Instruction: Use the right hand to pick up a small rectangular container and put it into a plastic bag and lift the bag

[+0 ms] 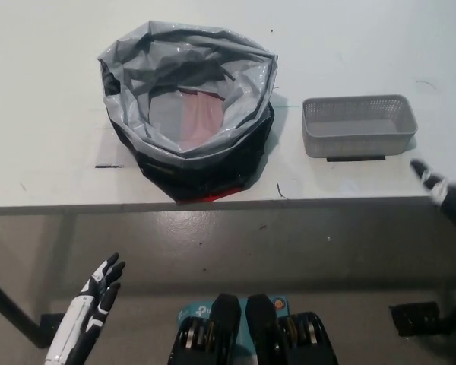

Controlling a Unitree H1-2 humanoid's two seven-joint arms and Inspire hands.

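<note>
- The white left hand (97, 293) rests lowest in the head view, at the lower left, below the table's front edge and over the floor. Its fingers are spread apart and point up towards the table; it holds nothing.
- The black right hand (443, 194) comes in at the far right edge, level with the table's front edge. Only part of it shows and it is blurred. One fingertip (418, 167) reaches up and left over the tabletop. Whether this hand is wide or narrow cannot be told; nothing shows in its grasp.
- The table (45, 114) is white and fills the upper half of the view. Its front edge runs straight across, just above the left hand and right beside the right hand.
- The container (358, 126) is a small grey rectangular basket with mesh walls. It stands upright on the table, just above and to the left of the right hand, close to that fingertip but apart from it. It looks empty.
- A dark strip of tape (356, 158) lies on the table under the container's front edge.
- The bag (188, 99) sits well to the left of the right hand, and above and to the right of the left hand, near the table's front edge. Its grey plastic mouth stands wide open, the lower part is black, and something pinkish shows inside. Container and bag stand apart, with bare table between them.
- Another short dark mark (109, 166) lies on the table just left of the bag.
</note>
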